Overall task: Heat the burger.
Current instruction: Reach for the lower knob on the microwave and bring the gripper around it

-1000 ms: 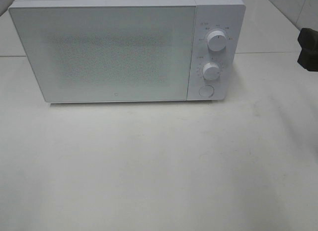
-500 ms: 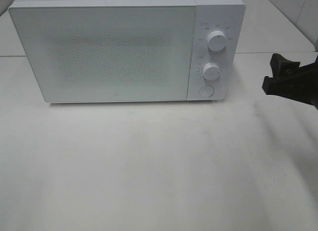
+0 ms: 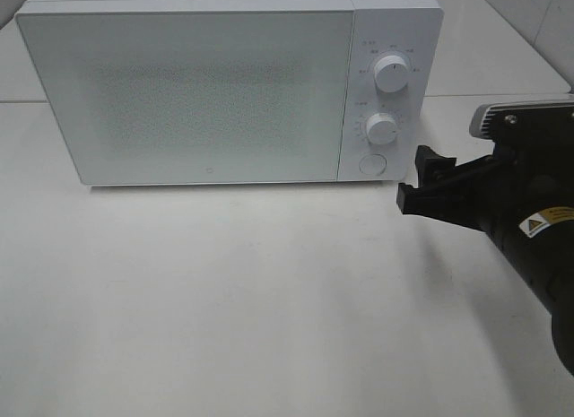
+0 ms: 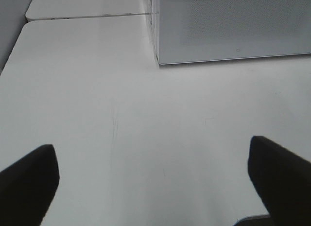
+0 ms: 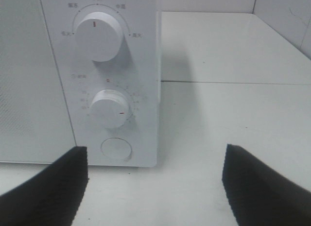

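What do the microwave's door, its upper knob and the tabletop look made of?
Microwave door: a white panel with a fine dotted mesh, probably glass or plastic.
Upper knob: likely smooth white plastic, matte.
Tabletop: hard, white, faintly sheened; material unclear.

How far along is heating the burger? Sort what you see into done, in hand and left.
Done: nothing provable; the frosted door of the white box-shaped microwave is shut and no burger shows. In hand: the open black right pincer hovers beside the control panel, level with the round white button. Left: probably setting the white lower dial; whether the burger is inside cannot be told. The left pincer is open.
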{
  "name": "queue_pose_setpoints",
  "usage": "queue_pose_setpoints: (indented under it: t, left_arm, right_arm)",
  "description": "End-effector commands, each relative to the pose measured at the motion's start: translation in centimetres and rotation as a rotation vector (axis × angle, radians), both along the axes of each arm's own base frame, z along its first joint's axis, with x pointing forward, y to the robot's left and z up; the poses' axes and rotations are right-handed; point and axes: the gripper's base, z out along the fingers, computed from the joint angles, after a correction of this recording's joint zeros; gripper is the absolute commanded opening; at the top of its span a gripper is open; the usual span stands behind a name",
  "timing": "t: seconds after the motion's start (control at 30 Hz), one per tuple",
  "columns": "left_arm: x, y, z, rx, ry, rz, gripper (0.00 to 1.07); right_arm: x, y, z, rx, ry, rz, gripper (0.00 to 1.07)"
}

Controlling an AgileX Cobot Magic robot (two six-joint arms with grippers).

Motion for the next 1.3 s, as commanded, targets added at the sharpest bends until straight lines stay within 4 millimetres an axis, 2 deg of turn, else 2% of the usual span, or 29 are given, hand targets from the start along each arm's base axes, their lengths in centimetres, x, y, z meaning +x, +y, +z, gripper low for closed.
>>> queue_pose_setpoints:
  t: [0.03,0.2,0.8,1.3]
  left_arm:
    - [-0.2,-0.1,-0.1,-0.005,-0.015,-0.004,0.98]
    - [-0.2,-0.1,-0.1,-0.005,-0.015,-0.004,0.98]
    - [-0.2,-0.1,-0.1,-0.005,-0.015,-0.004,0.98]
    - [-0.2,-0.1,-0.1,-0.005,-0.015,-0.004,0.98]
  right_arm:
    - [0.3,1.2,0.8,-0.014,-0.102,0.016,0.76]
    - [0.5,1.9,0.8,-0.036,-0.1,0.036,0.76]
    - [0.6,1.5,0.8,-0.031,-0.102,-0.013,0.76]
    - [3.3,3.9,-0.2,0.015,-0.135,-0.032,0.76]
